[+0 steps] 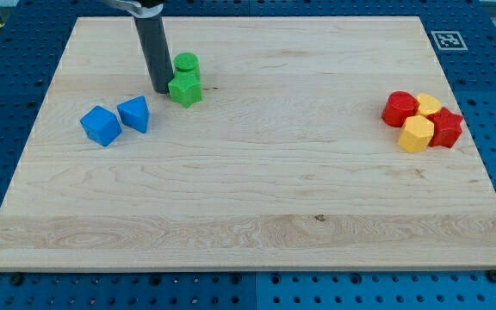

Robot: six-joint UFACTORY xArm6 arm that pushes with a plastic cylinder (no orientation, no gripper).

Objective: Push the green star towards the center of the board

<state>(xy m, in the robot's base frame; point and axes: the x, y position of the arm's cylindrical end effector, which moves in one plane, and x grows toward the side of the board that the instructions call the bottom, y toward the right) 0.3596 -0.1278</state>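
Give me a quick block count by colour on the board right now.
Green: 2, the green star and the green cylinder
Blue: 2
Red: 2
Yellow: 2
Total: 8

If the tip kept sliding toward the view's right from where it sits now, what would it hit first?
My tip sits just left of the green star, apparently touching or nearly so. Sliding right, it would meet that star first; the green cylinder lies slightly above that line.
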